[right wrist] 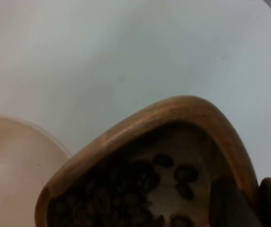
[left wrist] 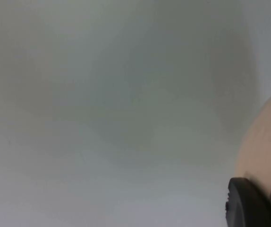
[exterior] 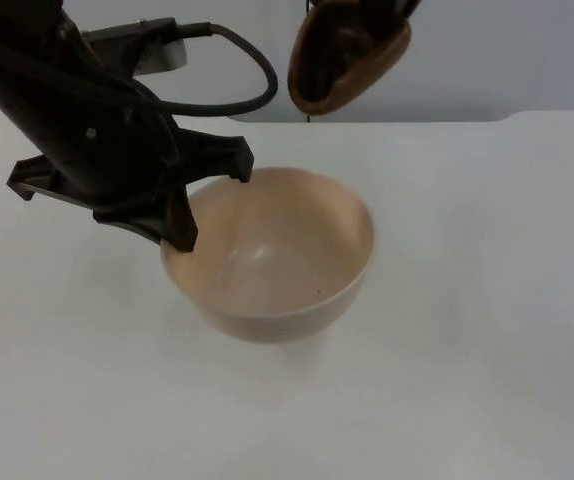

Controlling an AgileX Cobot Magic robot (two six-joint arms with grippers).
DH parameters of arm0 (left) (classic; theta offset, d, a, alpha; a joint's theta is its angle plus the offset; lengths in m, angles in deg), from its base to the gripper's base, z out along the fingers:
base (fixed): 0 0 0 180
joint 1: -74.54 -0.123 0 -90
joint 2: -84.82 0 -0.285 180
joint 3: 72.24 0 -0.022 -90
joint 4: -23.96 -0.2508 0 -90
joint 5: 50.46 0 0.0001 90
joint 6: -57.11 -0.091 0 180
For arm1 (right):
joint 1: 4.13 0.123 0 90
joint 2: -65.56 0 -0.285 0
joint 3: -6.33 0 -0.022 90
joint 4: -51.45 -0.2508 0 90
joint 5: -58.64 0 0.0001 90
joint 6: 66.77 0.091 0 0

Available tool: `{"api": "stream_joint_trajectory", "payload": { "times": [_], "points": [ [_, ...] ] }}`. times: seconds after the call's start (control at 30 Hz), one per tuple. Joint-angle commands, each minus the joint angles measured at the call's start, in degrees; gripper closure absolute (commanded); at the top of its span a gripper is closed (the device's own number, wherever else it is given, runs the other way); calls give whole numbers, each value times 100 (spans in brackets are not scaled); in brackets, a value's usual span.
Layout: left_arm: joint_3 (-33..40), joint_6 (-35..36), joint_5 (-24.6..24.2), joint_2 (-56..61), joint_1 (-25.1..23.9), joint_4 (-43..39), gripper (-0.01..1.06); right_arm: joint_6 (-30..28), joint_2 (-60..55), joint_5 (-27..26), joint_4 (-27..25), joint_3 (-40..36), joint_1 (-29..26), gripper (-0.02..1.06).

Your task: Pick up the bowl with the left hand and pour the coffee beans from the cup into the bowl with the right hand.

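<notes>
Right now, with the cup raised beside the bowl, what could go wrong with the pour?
The wooden cup in the right claw hangs behind the bowl's far rim, so its coffee beans could fall on the table. The left claw grips only the bowl's rim; the bowl could tilt or slip.

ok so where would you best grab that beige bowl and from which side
By its thin rim, on the side nearest the left arm, one finger inside the wall and one outside. The bowl is wide, round and open-topped, and the left end effector holds it this way.
</notes>
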Motion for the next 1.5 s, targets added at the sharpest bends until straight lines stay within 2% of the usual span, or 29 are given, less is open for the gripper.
{"api": "stream_joint_trajectory", "payload": {
  "times": [0.0,0.4,0.87,0.97,1.1,1.3,1.37,1.47],
  "points": [
    [15,44,38,65,-7,60,105,57,101,10,266,11,119,104],
    [15,44,83,65,-7,68,105,90,101,10,715,11,297,104],
    [15,44,47,65,-7,68,105,50,116,10,458,11,297,104],
    [15,44,47,65,-7,68,105,50,204,10,384,-141,297,104],
    [15,44,47,65,-7,68,105,273,600,10,565,-847,297,104],
    [15,44,35,65,-7,68,105,286,664,-23,482,-958,353,104],
    [15,44,35,65,-7,83,105,361,664,-120,596,-958,445,104],
    [15,44,47,65,-7,82,105,530,651,-156,1029,-958,633,104]
  ]
}}
